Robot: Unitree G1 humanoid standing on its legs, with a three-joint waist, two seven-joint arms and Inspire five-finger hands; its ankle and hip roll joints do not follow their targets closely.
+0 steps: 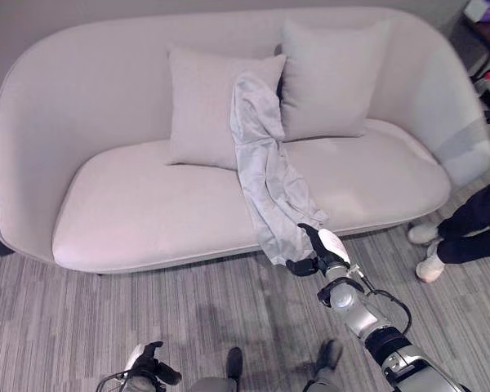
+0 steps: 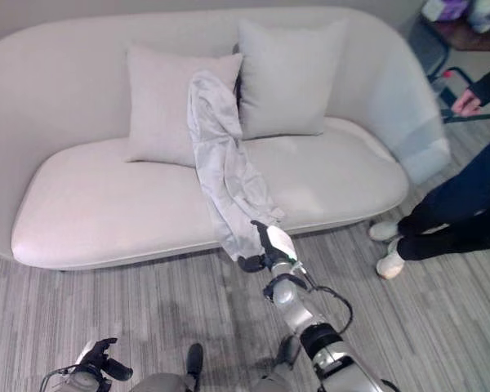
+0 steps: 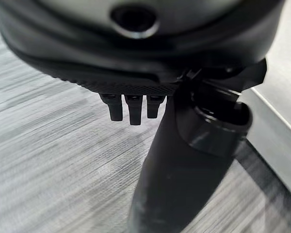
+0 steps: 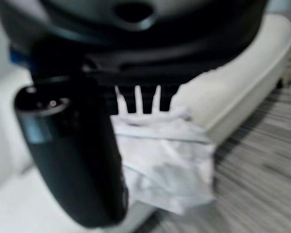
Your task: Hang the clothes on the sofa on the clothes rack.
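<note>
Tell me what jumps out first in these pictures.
A pale grey garment drapes from between two cushions down over the front edge of a white sofa. The robot's right hand reaches at its hanging lower end, fingers straight. A person's legs stand at the sofa's right end.

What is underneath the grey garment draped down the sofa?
The garment lies over the left cushion's edge, the sofa seat and its front edge. Anything beneath its folds is covered.
</note>
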